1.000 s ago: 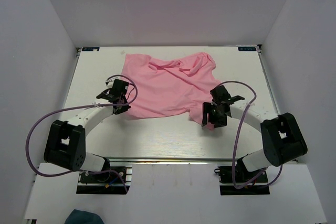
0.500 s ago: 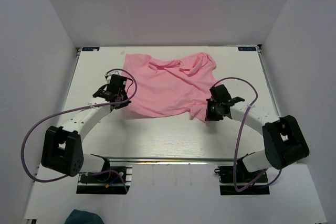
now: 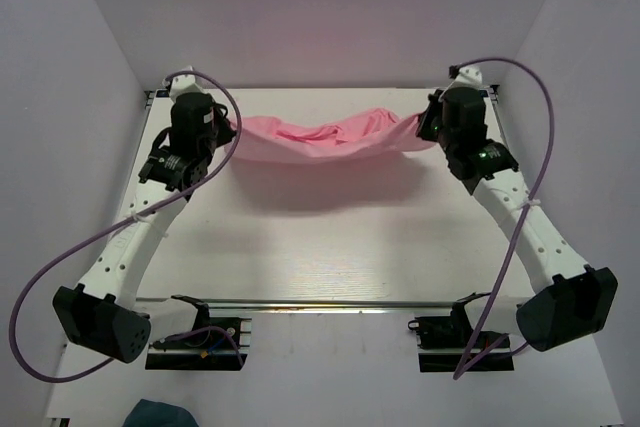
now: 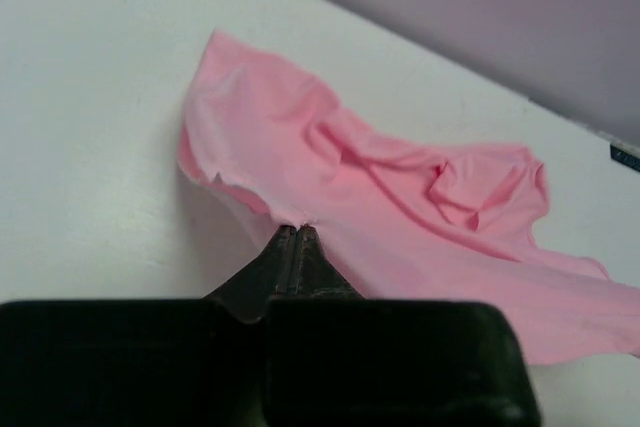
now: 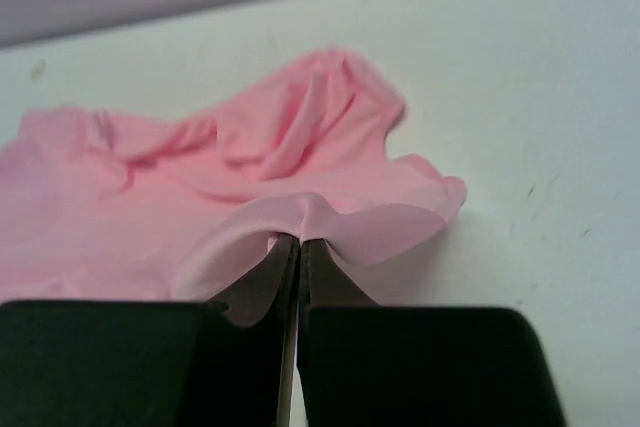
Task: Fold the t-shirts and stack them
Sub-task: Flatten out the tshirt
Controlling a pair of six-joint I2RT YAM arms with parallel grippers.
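One light pink t-shirt [image 3: 325, 135] hangs stretched between my two grippers near the back of the table, sagging a little in the middle. My left gripper [image 3: 226, 127] is shut on the shirt's left edge; in the left wrist view the closed tips [image 4: 296, 231] pinch the pink fabric [image 4: 400, 197]. My right gripper [image 3: 428, 123] is shut on the shirt's right edge; in the right wrist view a fold of the t-shirt [image 5: 250, 177] bunches over the closed tips [image 5: 299, 239]. Both arms reach far forward and high.
The white table [image 3: 320, 237] has grey walls on the left, right and back. A small dark teal cloth [image 3: 160, 414] lies below the table's near edge at the bottom left. The arm bases [image 3: 195, 337] sit at the near edge.
The right gripper closed on the shirt's near right edge. Both arms then lifted and carried the shirt toward the back, so it now hangs stretched between them instead of lying flat.
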